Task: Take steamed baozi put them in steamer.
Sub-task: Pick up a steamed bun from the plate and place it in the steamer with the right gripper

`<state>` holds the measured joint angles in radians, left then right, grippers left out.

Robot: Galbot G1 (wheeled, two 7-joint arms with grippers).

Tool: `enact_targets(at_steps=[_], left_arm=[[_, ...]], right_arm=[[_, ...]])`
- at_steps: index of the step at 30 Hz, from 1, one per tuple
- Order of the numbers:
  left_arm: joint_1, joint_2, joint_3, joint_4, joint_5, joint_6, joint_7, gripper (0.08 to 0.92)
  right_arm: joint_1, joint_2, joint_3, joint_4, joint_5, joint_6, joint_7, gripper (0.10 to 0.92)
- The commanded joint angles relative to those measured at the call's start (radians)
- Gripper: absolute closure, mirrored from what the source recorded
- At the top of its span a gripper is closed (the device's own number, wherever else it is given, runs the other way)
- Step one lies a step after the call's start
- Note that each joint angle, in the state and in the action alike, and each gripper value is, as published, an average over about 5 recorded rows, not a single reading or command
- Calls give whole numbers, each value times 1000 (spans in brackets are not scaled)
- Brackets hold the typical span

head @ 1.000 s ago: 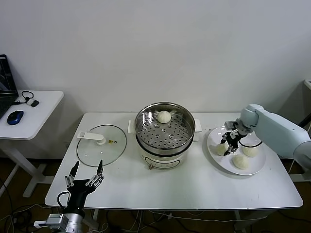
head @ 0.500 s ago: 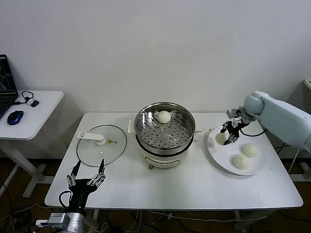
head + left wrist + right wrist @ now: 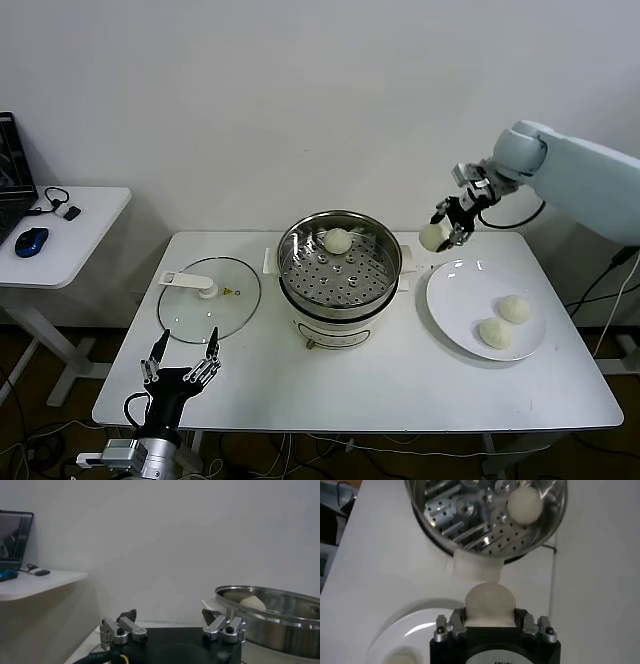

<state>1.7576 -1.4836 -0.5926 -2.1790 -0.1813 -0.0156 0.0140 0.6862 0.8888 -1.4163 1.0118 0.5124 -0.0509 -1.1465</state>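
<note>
Transport is underway: right claw (image 3: 447,225) is gripping a bun (image 3: 433,237) above the plate (image 3: 452,300), needing a swing toward nine o'clock over the steamer (image 3: 340,262), while left claw (image 3: 180,358) is idling open.

Likely lab, bare white tables (image 3: 400,390), laptop (image 3: 12,165)

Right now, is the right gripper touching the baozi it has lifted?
Touching. The right wrist view shows the right gripper with its fingers pressed against both sides of the baozi.
</note>
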Motion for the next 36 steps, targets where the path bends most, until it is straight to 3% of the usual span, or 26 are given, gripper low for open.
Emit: enact_targets(at_steps=[1, 15, 36], left_arm=[[-1, 2, -1, -2, 1, -1, 1, 177], [2, 1, -8, -20, 12, -6, 2, 177], [7, 3, -18, -22, 10, -7, 3, 177]], right_arm=[[130, 164, -86, 20, 150, -48, 5, 397], [-40, 527, -52, -241, 156, -74, 14, 385], [-191, 600, -28, -313, 96, -89, 24, 374]])
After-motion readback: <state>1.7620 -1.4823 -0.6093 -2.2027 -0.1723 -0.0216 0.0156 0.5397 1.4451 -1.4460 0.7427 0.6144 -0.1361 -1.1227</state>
